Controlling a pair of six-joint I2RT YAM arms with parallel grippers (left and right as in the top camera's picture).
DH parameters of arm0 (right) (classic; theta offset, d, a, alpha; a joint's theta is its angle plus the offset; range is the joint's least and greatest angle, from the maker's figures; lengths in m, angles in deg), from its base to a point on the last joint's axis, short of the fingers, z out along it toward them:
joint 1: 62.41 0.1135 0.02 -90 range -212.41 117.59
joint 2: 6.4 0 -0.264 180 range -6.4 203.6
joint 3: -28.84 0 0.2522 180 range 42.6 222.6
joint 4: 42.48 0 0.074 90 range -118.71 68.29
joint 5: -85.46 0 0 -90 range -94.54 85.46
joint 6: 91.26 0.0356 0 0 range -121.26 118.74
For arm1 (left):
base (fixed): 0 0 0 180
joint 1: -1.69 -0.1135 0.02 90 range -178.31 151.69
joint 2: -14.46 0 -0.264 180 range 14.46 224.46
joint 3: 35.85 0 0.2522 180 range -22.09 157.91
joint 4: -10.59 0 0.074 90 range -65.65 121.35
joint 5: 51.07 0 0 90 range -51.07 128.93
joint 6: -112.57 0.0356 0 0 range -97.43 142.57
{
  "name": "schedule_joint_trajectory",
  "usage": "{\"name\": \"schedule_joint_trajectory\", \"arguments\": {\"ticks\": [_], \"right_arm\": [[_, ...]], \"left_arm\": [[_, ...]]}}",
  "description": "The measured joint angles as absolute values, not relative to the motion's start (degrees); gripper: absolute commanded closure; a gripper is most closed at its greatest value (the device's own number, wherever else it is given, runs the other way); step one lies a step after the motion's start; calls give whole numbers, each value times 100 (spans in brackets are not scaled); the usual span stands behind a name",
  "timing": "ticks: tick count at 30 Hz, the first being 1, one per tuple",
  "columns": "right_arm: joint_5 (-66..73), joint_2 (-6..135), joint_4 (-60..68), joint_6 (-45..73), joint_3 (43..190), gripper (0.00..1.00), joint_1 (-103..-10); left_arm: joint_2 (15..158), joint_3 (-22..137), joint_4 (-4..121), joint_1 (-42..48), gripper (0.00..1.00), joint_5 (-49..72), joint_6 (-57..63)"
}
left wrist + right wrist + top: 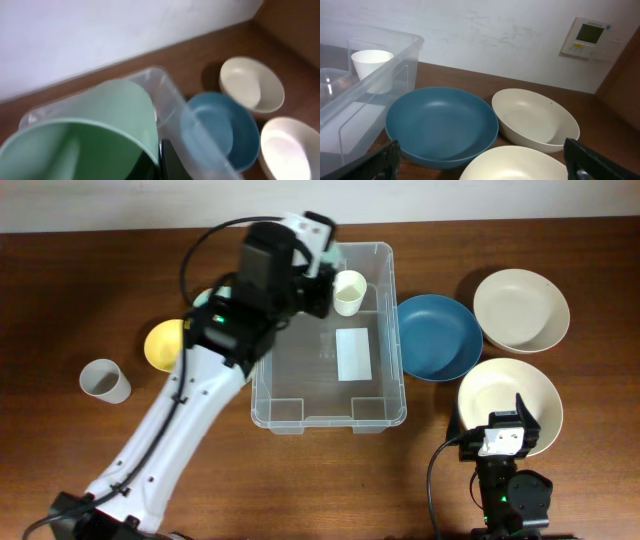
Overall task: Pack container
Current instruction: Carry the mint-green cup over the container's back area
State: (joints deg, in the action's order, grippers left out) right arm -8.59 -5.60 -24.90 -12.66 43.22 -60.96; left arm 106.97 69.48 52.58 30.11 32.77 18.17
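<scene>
left gripper [161,162] clamped on green cup [85,135], above container [330,423] far end's middle; right gripper [505,428] apart, well off.

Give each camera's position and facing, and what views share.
Overhead: above the table, looking straight down on the container; both arms show.
Left wrist: over the container's far end, facing the blue bowl past a green cup; both fingertips show.
Right wrist: low at the near edge, facing the wall; both fingertips show.
Shared: all see the blue bowl.

container [330,423]: clear glossy plastic | green cup [100,115]: smooth, matt | blue bowl [437,337]: smooth, matt | table [80,290]: brown wood
</scene>
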Motion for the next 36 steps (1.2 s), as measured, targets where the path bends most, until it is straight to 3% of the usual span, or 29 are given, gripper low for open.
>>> {"name": "schedule_joint_trajectory", "arguments": {"ticks": [6,17,36], "right_arm": [[-859,-560,-2490,-1266,4322,1,-6096],[-859,-560,-2490,-1268,4322,1,-6096],[-859,-560,-2490,-1266,4322,1,-6096]], "left_arm": [[10719,6948,4767,3457,99,3885,2024],[11718,6954,4041,3464,99,4128,2354],[12142,6954,4091,3464,99,4045,2800]]}}
